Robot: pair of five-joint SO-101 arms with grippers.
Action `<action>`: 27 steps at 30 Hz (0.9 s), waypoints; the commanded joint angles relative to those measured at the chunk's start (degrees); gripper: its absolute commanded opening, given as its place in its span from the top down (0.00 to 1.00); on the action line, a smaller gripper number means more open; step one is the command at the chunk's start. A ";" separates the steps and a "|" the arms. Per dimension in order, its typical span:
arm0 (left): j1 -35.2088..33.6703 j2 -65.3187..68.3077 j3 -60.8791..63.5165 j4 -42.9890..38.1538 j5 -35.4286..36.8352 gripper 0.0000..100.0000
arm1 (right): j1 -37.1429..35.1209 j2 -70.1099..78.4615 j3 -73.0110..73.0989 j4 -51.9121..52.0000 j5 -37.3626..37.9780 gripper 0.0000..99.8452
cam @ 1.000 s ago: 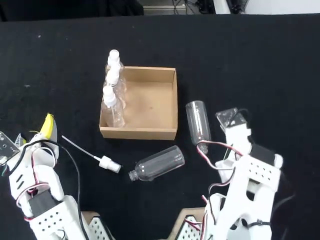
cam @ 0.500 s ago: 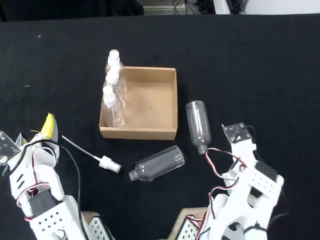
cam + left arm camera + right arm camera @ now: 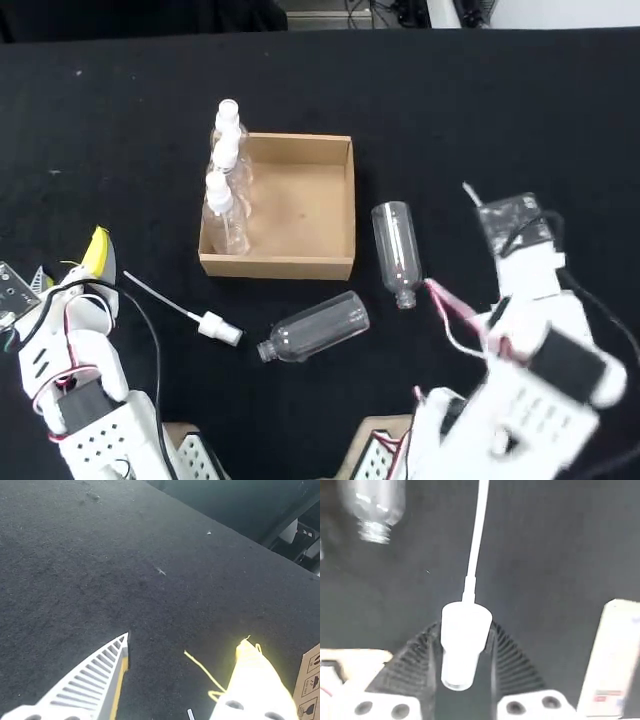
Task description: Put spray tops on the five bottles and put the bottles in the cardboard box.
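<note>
The cardboard box point(image 3: 310, 205) stands mid-table, with three bottles point(image 3: 225, 205) wearing spray tops along its left wall. Two uncapped clear bottles lie on the black table: one point(image 3: 396, 250) just right of the box, its neck also in the right wrist view point(image 3: 375, 510), and one point(image 3: 318, 326) in front of the box. A loose spray top point(image 3: 215, 326) lies left of that bottle. My right gripper point(image 3: 497, 215) point(image 3: 465, 645) is right of the near bottle, shut on a spray top point(image 3: 464, 640) whose tube point(image 3: 477, 530) points away. My left gripper point(image 3: 70, 265) point(image 3: 185, 640) sits open at front left over bare cloth.
A black cloth point(image 3: 480, 110) covers the table, with open room behind and right of the box. Cardboard pieces point(image 3: 385, 440) lie at the arms' bases along the front edge. A pale printed panel point(image 3: 612, 655) is beside the right gripper.
My right arm has swung up and to the right, away from the bottle beside the box, with the spray top now in its gripper. The left arm has not moved.
</note>
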 commanded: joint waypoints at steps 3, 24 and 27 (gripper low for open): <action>0.40 0.26 -3.82 -0.97 0.62 0.77 | -18.29 -5.93 -7.25 4.04 -6.24 0.99; -7.52 -0.09 -6.02 -1.32 0.79 0.77 | -81.32 19.38 0.13 -19.43 -37.45 0.99; -7.25 -0.09 -5.67 -1.32 2.11 0.77 | -86.68 26.77 1.54 -27.34 -42.81 0.99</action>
